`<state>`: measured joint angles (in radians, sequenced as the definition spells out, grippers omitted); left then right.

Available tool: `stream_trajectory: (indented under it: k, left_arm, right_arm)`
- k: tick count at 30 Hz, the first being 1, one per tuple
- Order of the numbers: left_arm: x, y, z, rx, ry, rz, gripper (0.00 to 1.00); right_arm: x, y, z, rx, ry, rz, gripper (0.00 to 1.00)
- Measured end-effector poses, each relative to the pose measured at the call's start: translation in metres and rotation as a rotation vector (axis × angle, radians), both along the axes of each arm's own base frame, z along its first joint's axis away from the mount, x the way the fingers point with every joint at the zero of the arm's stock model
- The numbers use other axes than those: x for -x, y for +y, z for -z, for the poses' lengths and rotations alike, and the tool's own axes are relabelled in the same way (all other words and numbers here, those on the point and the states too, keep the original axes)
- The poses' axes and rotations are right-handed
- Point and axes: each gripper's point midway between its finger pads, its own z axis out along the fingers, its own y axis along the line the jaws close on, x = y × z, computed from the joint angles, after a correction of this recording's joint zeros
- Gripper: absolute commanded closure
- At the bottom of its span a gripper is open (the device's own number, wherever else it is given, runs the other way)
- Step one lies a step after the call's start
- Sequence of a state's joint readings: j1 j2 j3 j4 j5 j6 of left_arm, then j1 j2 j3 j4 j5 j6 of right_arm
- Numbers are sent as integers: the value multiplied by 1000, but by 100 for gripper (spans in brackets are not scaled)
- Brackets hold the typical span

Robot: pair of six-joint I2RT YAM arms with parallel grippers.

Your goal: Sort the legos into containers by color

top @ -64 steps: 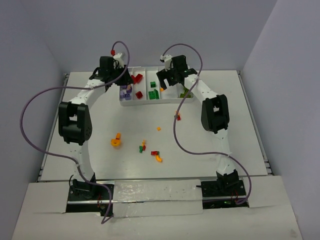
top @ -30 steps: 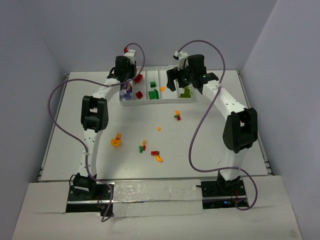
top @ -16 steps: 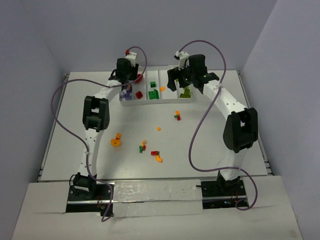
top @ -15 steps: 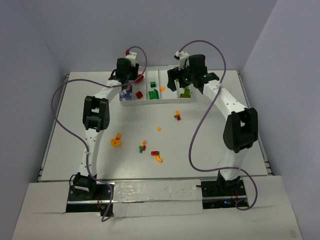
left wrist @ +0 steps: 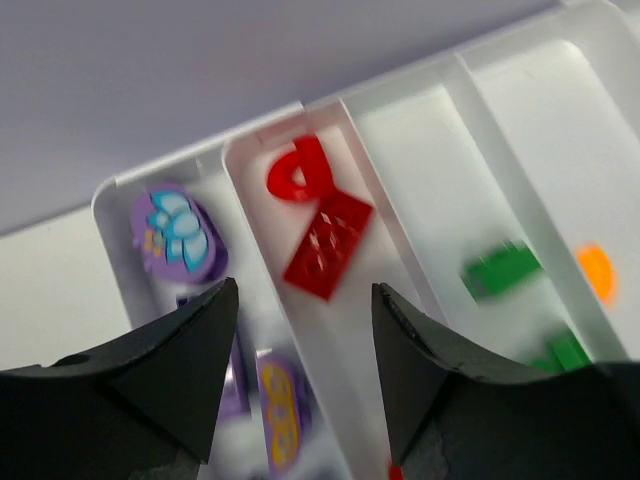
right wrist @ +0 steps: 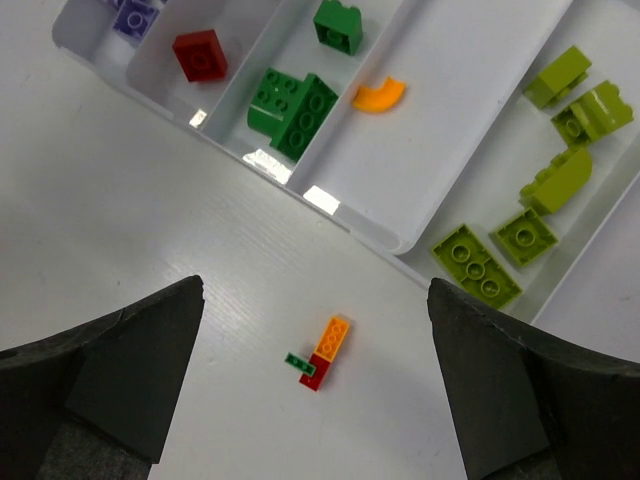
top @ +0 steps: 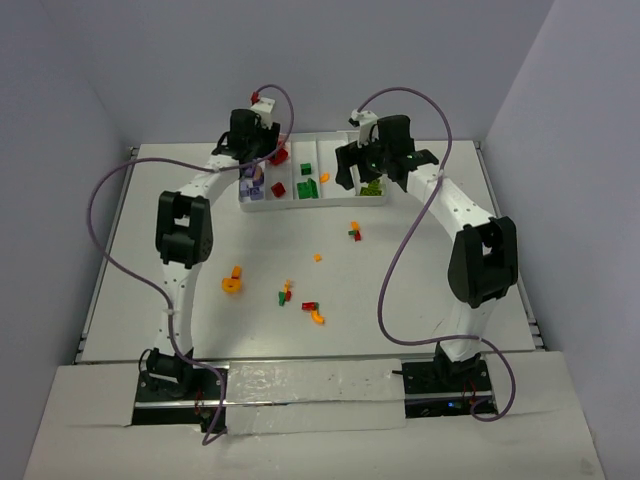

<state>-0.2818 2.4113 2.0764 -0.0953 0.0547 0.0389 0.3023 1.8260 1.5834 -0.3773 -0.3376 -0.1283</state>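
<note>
Our left fingers stood apart, empty, above the red legos lying in the second compartment of the white tray, beside purple pieces in the leftmost one. Our right fingers gaped wide, empty, over the white table just before the tray's lime green bricks. Pale grey walls enclosed the table, where loose bricks lay scattered mid-surface. Our left arm and right arm arched forward to the far edge, wrists tipped downward.

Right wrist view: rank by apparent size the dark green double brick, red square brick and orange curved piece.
Largest: dark green double plastic brick.
Then red square plastic brick.
Smallest: orange curved plastic piece, only narrowly.
</note>
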Motion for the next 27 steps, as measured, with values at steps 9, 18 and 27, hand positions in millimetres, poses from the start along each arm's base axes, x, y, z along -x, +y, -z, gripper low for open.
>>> stream_trajectory:
  k: [9,18,27]
  left_arm:
    - [190,45,-105,-7,96,295,31]
    - [368,93,13,-41,603,475,34]
    - [431,120,38,-187,568,600,25]
  right_arm:
    - [43,-11,0,9,28,-25,0]
    - [63,-11,5,-6,57,-46,0]
    - [75,-15,18,3,99,-44,0]
